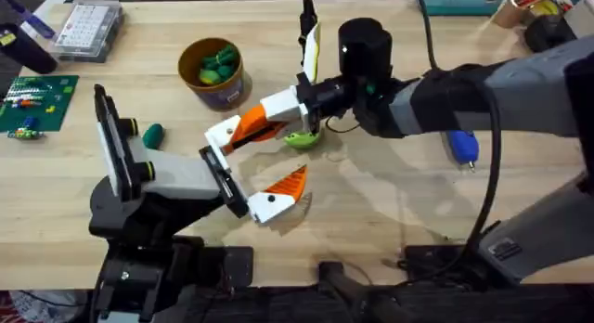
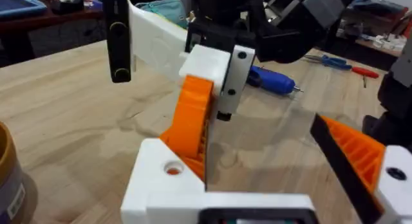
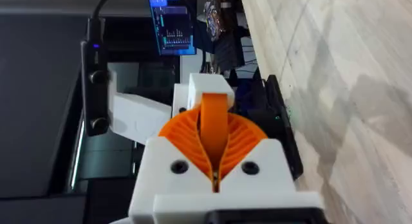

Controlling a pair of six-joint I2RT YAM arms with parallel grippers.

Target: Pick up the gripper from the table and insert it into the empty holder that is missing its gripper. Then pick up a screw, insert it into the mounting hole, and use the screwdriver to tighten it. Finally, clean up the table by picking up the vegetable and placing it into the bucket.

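Note:
My right gripper (image 1: pixel 267 119) reaches in from the right and is shut on the gripper (image 1: pixel 249 128), an orange ribbed wedge; its two orange pads squeeze it in the right wrist view (image 3: pixel 214 130). The wedge's lower end sits against the empty holder (image 1: pixel 221 135) of my left gripper (image 1: pixel 252 165), which stands open. In the left wrist view the gripper (image 2: pixel 192 118) runs down into the white holder (image 2: pixel 154 185). A light green vegetable (image 1: pixel 302 138) lies under the right gripper. The bucket (image 1: pixel 227 89) holds green pieces. The blue screwdriver (image 1: pixel 463 147) lies at the right.
Another green piece (image 1: pixel 151 133) lies beside the left arm. A clear parts box (image 1: pixel 88 31) and a green circuit board (image 1: pixel 35 100) are at the far left. A black cylinder (image 1: pixel 362 40) and a pale upright item (image 1: pixel 309 40) are parts of my right arm.

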